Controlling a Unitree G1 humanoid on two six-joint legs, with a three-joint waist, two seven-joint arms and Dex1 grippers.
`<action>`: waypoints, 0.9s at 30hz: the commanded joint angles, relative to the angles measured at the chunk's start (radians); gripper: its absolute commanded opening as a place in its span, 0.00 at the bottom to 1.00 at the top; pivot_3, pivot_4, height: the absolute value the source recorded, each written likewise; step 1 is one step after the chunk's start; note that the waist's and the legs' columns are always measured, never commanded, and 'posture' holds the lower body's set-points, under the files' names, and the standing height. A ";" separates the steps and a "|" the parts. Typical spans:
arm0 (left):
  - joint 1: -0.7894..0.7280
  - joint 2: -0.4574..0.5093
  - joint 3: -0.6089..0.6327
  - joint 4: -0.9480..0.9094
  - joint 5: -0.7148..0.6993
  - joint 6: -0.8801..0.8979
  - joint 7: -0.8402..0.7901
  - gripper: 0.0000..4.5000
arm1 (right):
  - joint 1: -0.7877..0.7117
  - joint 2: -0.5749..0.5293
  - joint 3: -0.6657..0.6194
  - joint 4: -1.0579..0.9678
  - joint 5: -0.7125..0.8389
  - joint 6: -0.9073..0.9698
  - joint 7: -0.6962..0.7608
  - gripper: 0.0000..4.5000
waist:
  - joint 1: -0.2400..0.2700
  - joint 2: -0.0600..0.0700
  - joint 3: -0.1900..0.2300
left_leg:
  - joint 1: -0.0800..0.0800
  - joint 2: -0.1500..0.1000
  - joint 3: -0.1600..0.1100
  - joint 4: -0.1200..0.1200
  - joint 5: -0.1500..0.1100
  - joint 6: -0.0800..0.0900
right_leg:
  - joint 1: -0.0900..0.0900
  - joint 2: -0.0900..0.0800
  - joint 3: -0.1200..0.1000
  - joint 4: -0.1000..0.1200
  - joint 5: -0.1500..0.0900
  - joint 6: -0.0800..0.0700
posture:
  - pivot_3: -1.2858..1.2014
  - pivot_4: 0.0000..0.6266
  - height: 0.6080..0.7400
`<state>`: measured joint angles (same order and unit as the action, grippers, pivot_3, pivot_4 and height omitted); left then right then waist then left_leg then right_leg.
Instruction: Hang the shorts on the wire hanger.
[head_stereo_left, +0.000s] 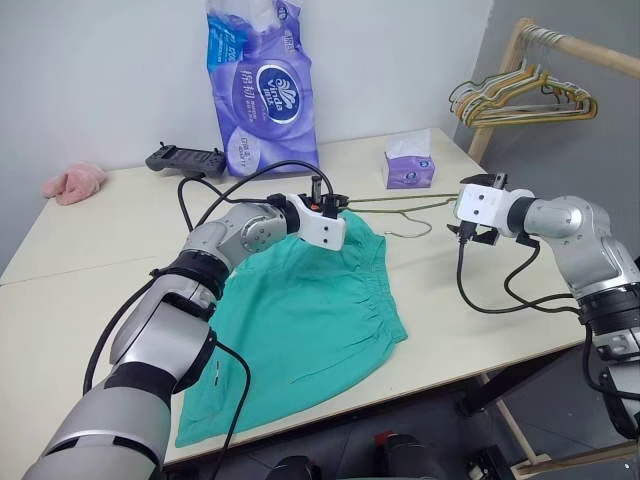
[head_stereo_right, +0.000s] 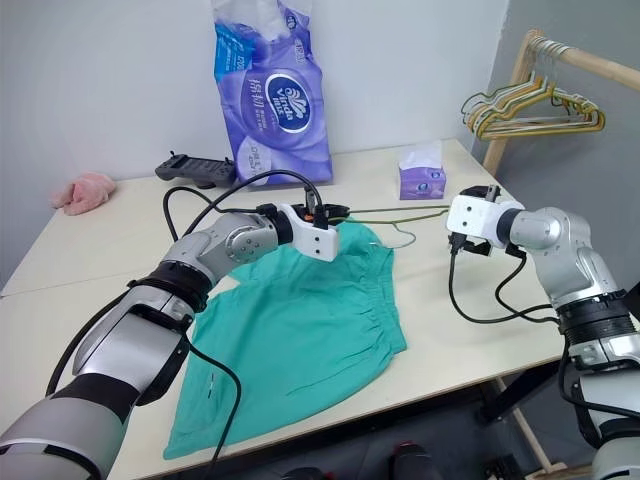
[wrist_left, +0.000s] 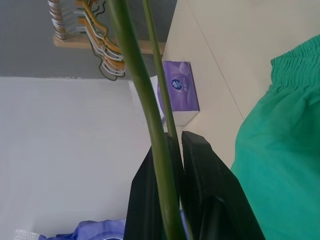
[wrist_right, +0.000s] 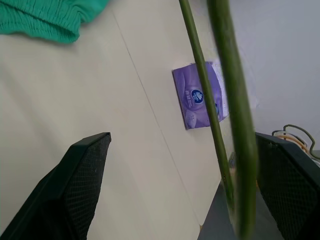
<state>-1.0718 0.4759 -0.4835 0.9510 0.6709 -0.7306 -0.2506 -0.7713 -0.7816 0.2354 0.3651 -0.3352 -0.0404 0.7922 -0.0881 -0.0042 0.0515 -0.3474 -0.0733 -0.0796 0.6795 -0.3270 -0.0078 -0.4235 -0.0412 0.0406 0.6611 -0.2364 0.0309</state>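
counter (head_stereo_left: 470, 320) spans the frame; the shorts (head_stereo_left: 300, 320), soft and limp, lie flat at centre, best taken by the waistband. above them the wire hanger (head_stereo_left: 400, 203), thin and springy, is pinched by the left claw (head_stereo_left: 322, 197); right claw (head_stereo_left: 478, 222) gapes wide around its far end.

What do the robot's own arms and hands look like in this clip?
Both arms are silver-grey metal segments joined by black rings. Each ends in a white blocky wrist housing carrying a hand with two black fingers: the left hand shows an orange accent at the housing, the right hand has textured finger pads. Loose black cables loop along both forearms.
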 joint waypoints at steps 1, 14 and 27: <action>-0.029 0.013 0.007 -0.033 0.000 -0.014 0.015 0.00 | -0.066 -0.016 -0.005 0.015 -0.025 -0.062 -0.021 0.99 | 0.000 0.000 0.000 | 0.000 0.000 0.000 0.000 0.000 0.000 | 0.000 0.000 0.000 0.000 0.000 0.000 | 0.46 0.01 1.00; -0.033 0.009 -0.005 -0.027 0.011 -0.028 0.007 0.00 | -0.100 -0.009 0.021 0.070 -0.053 -0.143 -0.006 0.99 | 0.000 0.000 0.000 | 0.000 0.000 0.000 0.000 0.000 0.000 | 0.000 0.000 0.000 0.000 0.000 0.000 | 0.46 0.01 1.00; -0.038 0.011 0.000 -0.019 0.006 -0.024 0.001 0.00 | -0.112 -0.026 0.031 0.123 -0.105 -0.222 -0.031 0.16 | 0.000 0.000 0.000 | 0.000 0.000 0.000 0.000 0.000 0.000 | 0.000 0.000 0.000 0.000 0.000 0.000 | 0.46 0.02 1.00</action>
<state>-1.0720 0.4763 -0.4963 0.9511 0.6879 -0.7504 -0.2531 -0.8478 -0.7907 0.2776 0.5004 -0.4340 -0.2483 0.7770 -0.0883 -0.0044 0.0514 -0.3475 -0.0733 -0.0796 0.6795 -0.3270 -0.0078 -0.4236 -0.0412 0.0407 0.6613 -0.2364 0.0309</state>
